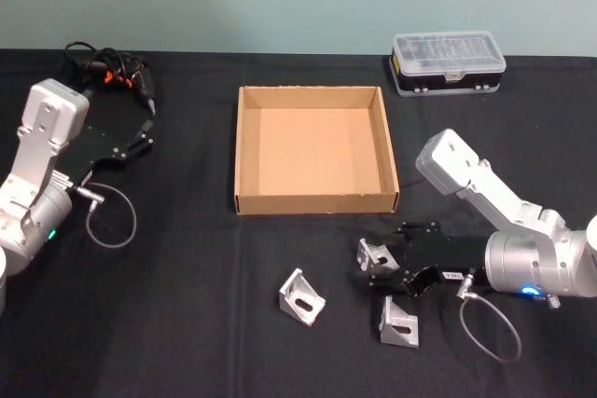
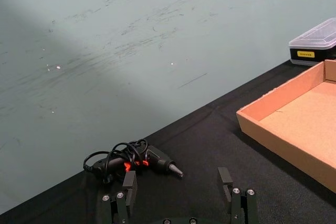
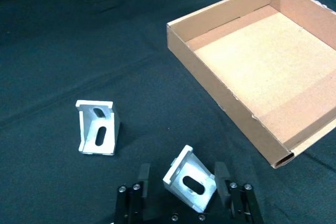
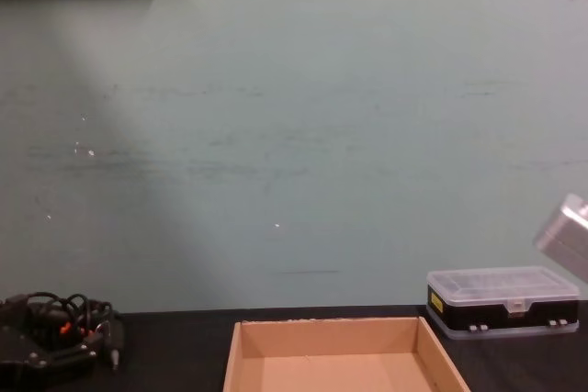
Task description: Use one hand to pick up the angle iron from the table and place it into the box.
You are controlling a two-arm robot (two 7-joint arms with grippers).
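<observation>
Three silver angle irons sit near the empty tan box (image 1: pixel 317 202).

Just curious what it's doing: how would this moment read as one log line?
right gripper: open, fingers either side of angle iron on table | box: empty | left gripper: open, parked left

Before the box (image 1: pixel 317 202) lie angle irons (image 1: pixel 301 298); the case (image 1: pixel 448 62) sits behind, seemingly apart.

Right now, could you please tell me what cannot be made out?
Chest view: cardboard box's front wall, cut off by bottom edge.
Head view: part of the angle iron, hidden between the open right gripper's fingers.
Head view: clear-lidded plastic case's contents, too small.
Left wrist view: parked left gripper's body, cut off by the edge.
</observation>
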